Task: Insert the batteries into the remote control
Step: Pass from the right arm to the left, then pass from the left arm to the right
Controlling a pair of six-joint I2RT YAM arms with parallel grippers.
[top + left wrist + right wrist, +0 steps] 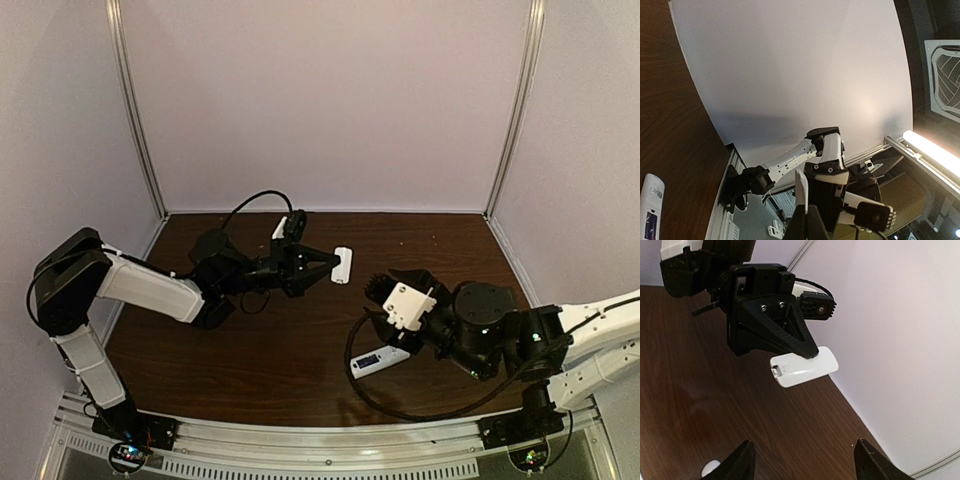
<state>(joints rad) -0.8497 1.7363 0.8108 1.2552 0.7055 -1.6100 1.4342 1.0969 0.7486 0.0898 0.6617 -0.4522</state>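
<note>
Grips a small white cover (343, 265) in the left hand (333, 264), jaws pressed together on one long edge, the rest of the cover sticking out past the fingertips. Holds it up off the dark wood worktop (290, 350), roughly mid-worktop, with the left arm reaching in from the left side.

Shows the same grip from the left wrist: cover (801, 186) edge-on, pinched in the black left hand (805, 220). Shows it again from the right wrist: cover (804, 367) broad face to the camera, small tab at its left end, left hand (810, 351) biting its upper edge.

Spreads the right hand (368, 302) wide apart, with nothing between the fingers (740, 462). Points the right hand (802, 462) toward the cover, clearly apart from it.

Has the remote control (380, 361) lying flat on the worktop, near-right area, just below the right hand in the top view, dark display patch toward its left end. Sits well apart from the cover. Runs a black cable (352, 375) in a loop right beside it. Catches the remote control (650, 207) again at the lower left edge of the left wrist view, display toward the bottom of the frame. Cannot tell how far above the remote control the right hand hangs.
</note>
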